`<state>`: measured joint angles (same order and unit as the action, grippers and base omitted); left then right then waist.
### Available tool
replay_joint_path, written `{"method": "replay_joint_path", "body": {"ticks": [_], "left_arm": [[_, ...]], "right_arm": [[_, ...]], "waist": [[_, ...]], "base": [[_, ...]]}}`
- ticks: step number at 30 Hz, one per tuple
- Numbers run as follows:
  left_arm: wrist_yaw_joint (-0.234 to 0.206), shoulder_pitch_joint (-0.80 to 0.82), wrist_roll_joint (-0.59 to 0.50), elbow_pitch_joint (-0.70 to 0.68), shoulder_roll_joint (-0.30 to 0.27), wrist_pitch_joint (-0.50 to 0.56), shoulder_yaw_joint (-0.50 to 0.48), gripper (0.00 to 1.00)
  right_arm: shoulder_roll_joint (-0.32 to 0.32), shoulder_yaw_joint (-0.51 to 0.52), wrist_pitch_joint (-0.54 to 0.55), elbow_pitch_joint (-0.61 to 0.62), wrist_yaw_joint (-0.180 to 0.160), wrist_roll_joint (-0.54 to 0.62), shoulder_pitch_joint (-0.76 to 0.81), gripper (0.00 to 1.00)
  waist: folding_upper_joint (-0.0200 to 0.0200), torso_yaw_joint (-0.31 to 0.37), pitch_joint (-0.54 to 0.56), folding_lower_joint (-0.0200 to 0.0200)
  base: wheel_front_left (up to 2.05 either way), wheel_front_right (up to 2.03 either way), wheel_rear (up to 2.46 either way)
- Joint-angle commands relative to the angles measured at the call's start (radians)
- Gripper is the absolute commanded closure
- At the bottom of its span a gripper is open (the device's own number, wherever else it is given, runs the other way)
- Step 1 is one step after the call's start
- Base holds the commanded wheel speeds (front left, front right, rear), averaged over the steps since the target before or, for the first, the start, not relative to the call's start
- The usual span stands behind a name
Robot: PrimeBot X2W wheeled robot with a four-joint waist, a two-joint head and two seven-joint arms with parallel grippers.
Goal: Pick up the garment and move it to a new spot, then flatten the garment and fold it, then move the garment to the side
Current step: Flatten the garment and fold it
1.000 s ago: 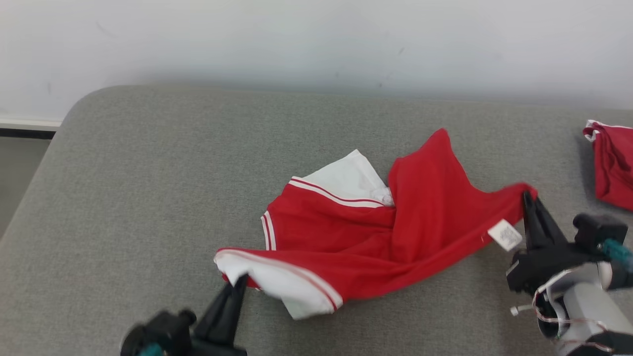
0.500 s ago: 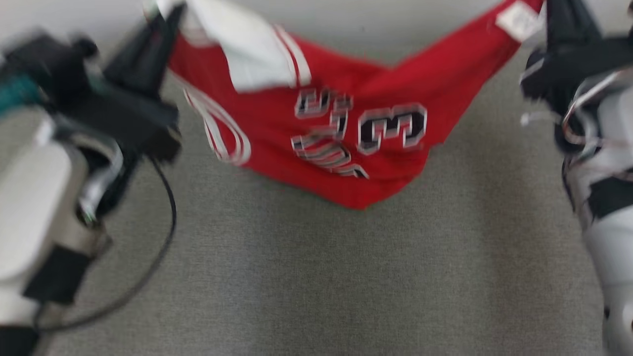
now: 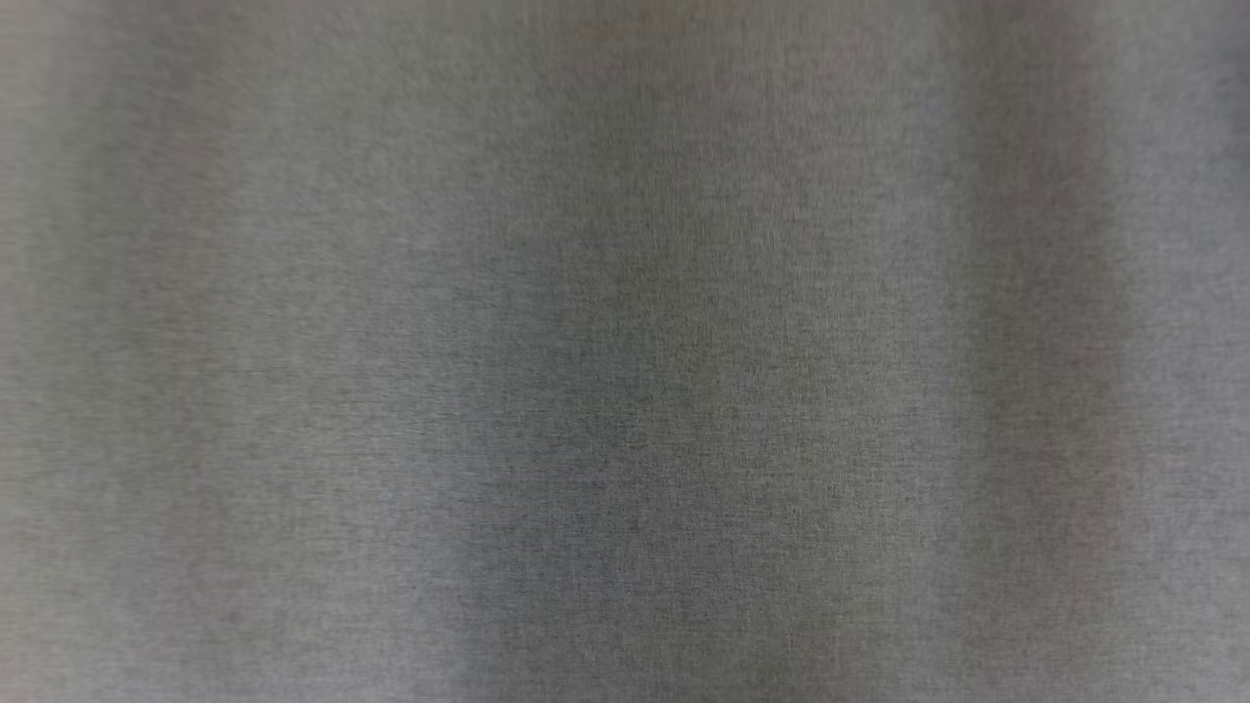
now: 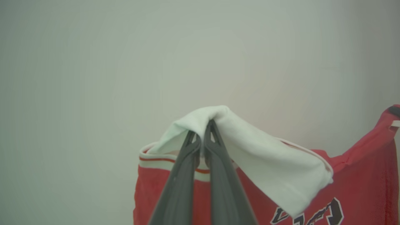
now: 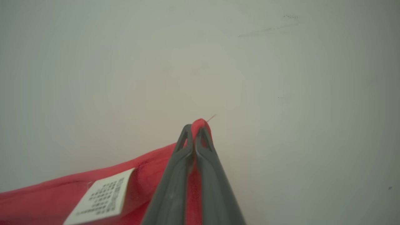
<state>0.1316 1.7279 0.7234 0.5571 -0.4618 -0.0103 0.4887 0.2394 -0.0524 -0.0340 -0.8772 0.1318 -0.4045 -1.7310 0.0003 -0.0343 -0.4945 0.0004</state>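
We see L gripper clamped on the garment by its white edge, cloth draped over it & hanging below-right. R gripper pinches a red corner, tag just left of it.

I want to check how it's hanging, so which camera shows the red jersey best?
Left wrist view: the jersey shows its white sleeve, striped trim, red body and some black lettering. The right wrist view gives a red corner with the care label. The head view looks at blurred grey fabric.
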Motion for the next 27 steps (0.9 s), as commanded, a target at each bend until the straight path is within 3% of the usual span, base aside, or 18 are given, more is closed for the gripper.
{"method": "replay_joint_path", "body": {"ticks": [1, 10, 27], "left_arm": [[-0.002, 0.072, 0.004, 0.035, 0.017, -0.018, 0.012, 1.0], [-0.002, 0.319, 0.038, 0.23, 0.061, -0.073, 0.092, 1.0], [-0.002, 0.357, 0.165, 0.322, 0.055, -0.168, 0.241, 1.0]], "right_arm": [[-0.003, 0.008, -0.001, -0.034, -0.003, 0.026, -0.059, 1.0], [-0.033, 0.056, -0.05, -0.195, -0.003, 0.112, -0.281, 1.0], [-0.071, 0.063, -0.131, -0.307, -0.003, 0.175, -0.317, 1.0]], "waist": [[-0.0003, 0.015, -0.074, -0.0004], [-0.0003, 0.031, -0.147, -0.0004], [-0.0003, 0.039, -0.186, -0.0004]], "base": [[0.0, 0.0, 0.0], [0.0, 0.0, 0.0], [0.0, 0.0, 0.0]]}}
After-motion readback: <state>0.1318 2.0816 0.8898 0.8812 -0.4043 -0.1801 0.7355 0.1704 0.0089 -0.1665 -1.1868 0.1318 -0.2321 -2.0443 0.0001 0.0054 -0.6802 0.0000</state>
